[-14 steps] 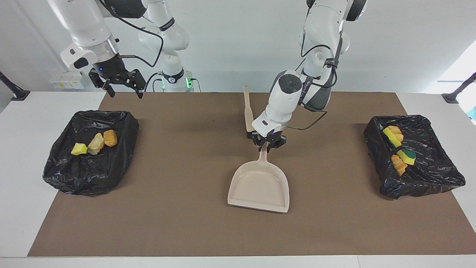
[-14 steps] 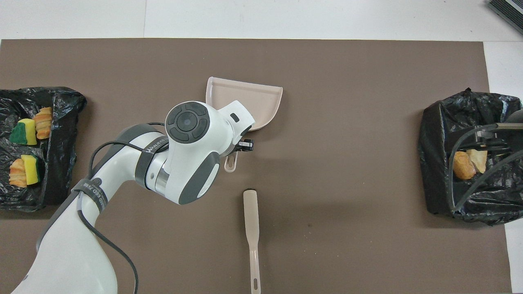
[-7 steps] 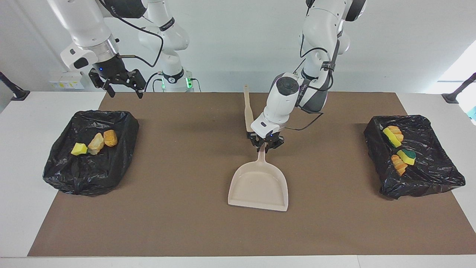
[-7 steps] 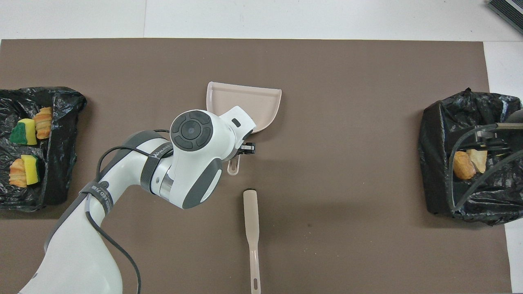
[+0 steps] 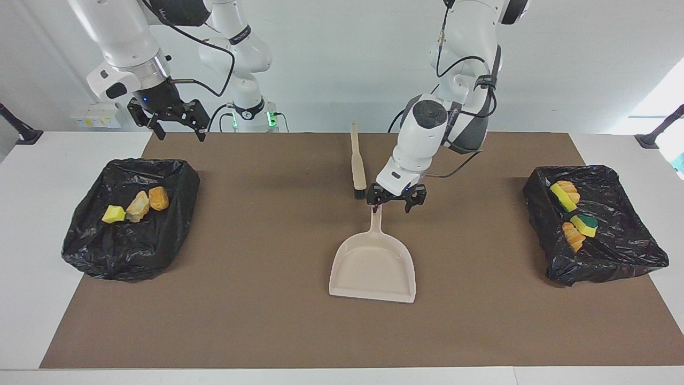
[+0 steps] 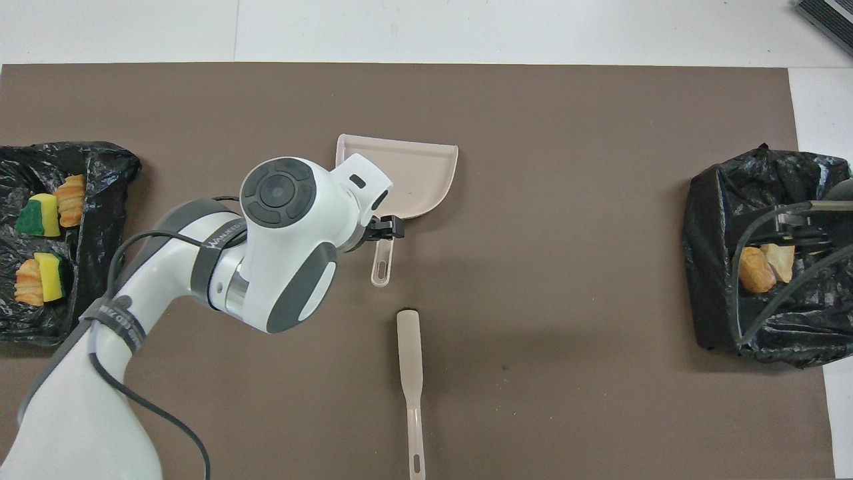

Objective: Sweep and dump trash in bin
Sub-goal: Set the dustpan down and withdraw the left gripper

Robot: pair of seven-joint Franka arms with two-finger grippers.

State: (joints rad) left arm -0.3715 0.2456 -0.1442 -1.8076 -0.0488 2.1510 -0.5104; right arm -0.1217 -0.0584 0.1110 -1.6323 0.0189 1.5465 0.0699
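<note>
The beige dustpan (image 5: 374, 264) (image 6: 413, 173) lies flat at mid-table, its handle (image 5: 377, 222) pointing toward the robots. My left gripper (image 5: 394, 203) (image 6: 385, 229) hovers open just over the handle's end, holding nothing. The beige brush (image 5: 357, 168) (image 6: 410, 360) lies nearer to the robots than the dustpan. Trash sits in two black-lined bins: three pieces (image 5: 139, 205) (image 6: 756, 270) in the bin (image 5: 96, 256) at the right arm's end, several pieces (image 5: 574, 214) (image 6: 41, 217) in the bin (image 5: 630, 251) at the left arm's end. My right gripper (image 5: 170, 118) waits open, raised by the first bin's robot-side edge.
A brown mat (image 5: 256, 321) (image 6: 566, 133) covers most of the white table (image 5: 32, 176). The right arm's cables (image 6: 786, 227) hang over the bin (image 6: 720, 200) at that end in the overhead view.
My left gripper has opened, let go of the dustpan handle and lifted a little toward the left arm's end. The dustpan now rests flat. The right arm has not moved.
</note>
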